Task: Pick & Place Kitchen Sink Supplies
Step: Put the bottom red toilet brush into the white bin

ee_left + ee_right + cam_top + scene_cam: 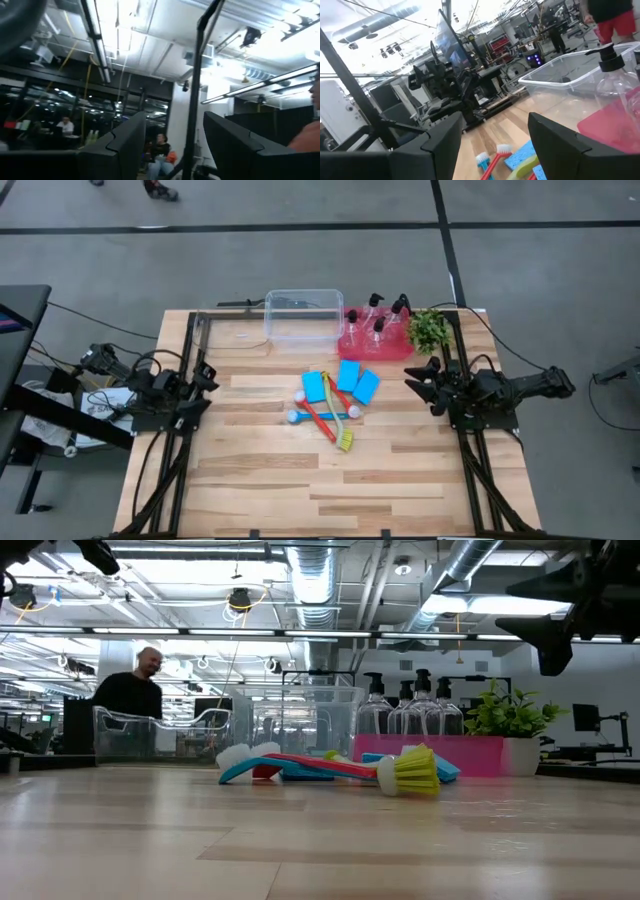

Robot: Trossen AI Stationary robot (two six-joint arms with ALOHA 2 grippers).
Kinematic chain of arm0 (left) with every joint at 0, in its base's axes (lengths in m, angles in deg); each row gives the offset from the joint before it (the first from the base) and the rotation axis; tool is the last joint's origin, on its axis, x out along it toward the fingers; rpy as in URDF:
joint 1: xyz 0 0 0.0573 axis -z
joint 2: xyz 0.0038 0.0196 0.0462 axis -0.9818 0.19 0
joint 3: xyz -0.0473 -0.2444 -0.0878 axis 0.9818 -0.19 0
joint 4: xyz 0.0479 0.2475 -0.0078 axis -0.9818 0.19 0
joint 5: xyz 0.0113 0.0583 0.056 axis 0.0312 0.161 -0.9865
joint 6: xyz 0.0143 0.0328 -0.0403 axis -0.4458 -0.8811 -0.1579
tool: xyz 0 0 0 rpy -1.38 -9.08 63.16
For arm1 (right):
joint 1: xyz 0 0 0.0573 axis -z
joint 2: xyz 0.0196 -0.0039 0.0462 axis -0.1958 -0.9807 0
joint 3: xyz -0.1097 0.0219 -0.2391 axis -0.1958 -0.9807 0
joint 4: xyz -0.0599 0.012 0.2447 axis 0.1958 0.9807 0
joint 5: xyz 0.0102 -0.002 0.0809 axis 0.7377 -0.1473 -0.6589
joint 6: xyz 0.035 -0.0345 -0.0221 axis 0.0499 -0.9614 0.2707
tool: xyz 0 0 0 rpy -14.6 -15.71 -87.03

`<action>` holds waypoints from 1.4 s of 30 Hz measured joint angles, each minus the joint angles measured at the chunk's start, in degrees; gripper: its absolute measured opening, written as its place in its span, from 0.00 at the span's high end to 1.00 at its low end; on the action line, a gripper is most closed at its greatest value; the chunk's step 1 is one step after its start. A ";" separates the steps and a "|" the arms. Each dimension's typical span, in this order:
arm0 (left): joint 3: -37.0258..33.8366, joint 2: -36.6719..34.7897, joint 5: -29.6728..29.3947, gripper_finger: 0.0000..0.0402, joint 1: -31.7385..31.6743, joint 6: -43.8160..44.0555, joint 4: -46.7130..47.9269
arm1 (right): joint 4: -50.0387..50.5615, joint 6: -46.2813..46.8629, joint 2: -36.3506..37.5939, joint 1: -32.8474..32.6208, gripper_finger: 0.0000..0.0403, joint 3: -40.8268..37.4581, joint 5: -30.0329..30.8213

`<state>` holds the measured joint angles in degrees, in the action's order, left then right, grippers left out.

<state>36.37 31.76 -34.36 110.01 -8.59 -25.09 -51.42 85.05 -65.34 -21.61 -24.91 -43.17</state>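
From above, I see the sponges (345, 381) and brushes (325, 418) heaped mid-table, the bottles (378, 322) in the red tray (348, 344) at the far edge. My right gripper (425, 383) waits released just right of the pile, nearer than the left gripper (203, 385), also released. The red brush's long axis runs diagonally.

At table level, the yellow-green brush head (413, 770) faces me.

Left wrist shows only room.

Right wrist looks past its spread fingers (555, 145) toward the sponges (522, 156).

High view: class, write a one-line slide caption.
Both grippers, left and right, wait open at the table edges; sponges and brushes lie mid-table, bottles in the tray.
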 joint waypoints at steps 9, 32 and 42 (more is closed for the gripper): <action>0.00 6.11 -6.90 0.50 -0.02 1.45 -1.93 | 0.02 -0.07 0.00 -0.01 0.45 0.00 -0.15; 0.34 22.60 -5.21 0.50 0.04 18.89 -17.30 | 0.02 -0.15 0.00 -0.03 0.45 0.00 -0.11; 4.43 30.90 -18.60 0.50 -4.76 16.18 -16.89 | 0.00 -8.34 -0.53 -0.17 0.45 4.04 -0.15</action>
<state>40.80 62.66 -52.97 105.24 7.59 -41.98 -51.42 76.71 -65.87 -21.78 -20.86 -43.32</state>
